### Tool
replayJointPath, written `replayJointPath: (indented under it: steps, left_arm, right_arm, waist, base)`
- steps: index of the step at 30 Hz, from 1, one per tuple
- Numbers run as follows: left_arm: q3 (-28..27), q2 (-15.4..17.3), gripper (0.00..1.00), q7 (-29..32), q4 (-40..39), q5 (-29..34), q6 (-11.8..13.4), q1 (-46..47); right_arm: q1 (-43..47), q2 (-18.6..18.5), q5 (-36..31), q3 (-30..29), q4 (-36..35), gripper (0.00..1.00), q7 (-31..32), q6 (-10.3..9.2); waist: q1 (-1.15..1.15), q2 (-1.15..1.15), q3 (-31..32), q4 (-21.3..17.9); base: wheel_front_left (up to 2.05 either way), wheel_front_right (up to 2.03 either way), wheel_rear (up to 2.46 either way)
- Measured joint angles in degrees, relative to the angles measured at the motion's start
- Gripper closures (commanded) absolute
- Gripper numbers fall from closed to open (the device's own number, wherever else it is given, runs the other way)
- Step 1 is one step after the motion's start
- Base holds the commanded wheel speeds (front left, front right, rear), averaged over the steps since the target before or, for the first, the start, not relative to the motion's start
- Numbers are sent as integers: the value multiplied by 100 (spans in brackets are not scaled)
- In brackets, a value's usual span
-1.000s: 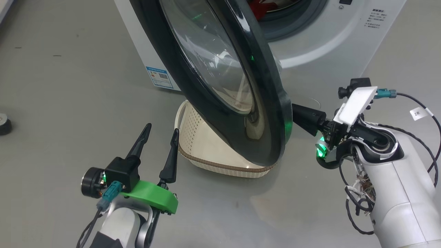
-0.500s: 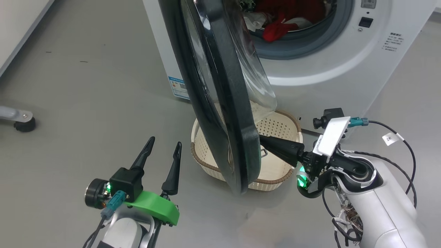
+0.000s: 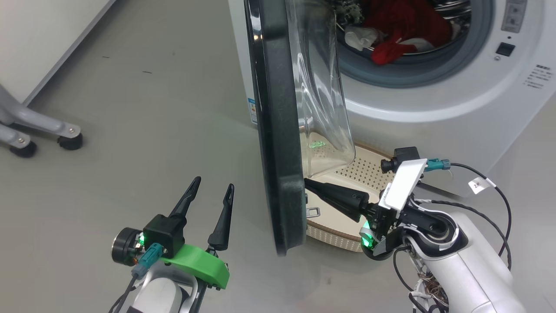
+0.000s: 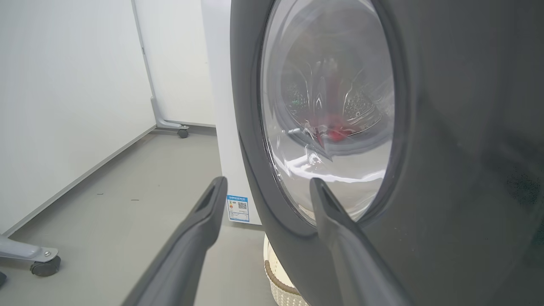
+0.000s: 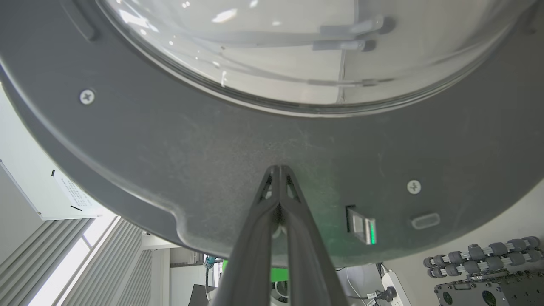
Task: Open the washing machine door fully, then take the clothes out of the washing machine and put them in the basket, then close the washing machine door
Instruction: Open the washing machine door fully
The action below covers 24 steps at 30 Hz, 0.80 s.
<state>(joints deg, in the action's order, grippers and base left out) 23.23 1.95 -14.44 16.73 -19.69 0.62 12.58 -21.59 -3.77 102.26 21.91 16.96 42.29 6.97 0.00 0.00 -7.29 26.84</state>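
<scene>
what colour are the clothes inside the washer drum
Mostly red, with a small white piece among them; the clothes show best in the head view.

1. The head view looks from above, forward and down, on the washing machine door [image 3: 278,130], seen edge-on, with the basket [image 3: 369,167] below it.
2. The left wrist view looks level, from near, at the outer face of this door.
3. The right wrist view is very close to its inner face.
4. All three views share the door.

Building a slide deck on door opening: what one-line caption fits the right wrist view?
Shut right gripper, fingertips against the dark inner rim of the washing machine door.
</scene>
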Motion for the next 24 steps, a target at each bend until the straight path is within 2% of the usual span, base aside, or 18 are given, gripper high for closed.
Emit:
replayJointPath:
  steps: [9, 19, 24]
  left_arm:
    - [-110, 4, 0, 0, -35, -8, 9, -48]
    - [-212, 4, 0, 0, -79, -8, 16, -92]
    - [-224, 4, 0, 0, -85, -7, 16, -92]
  right_arm:
    - [0, 11, 109, 366, -93, 100, -199, 0]
    - [0, 15, 162, 452, -123, 100, -467, 0]
    - [68, 19, 333, 222, -254, 100, -726, 0]
  waist:
    - [0, 0, 12, 272]
    - [0, 0, 1, 227]
    - [0, 0, 0, 155]
  base:
    - [0, 0, 0]
    - [0, 0, 0]
    - [0, 0, 0]
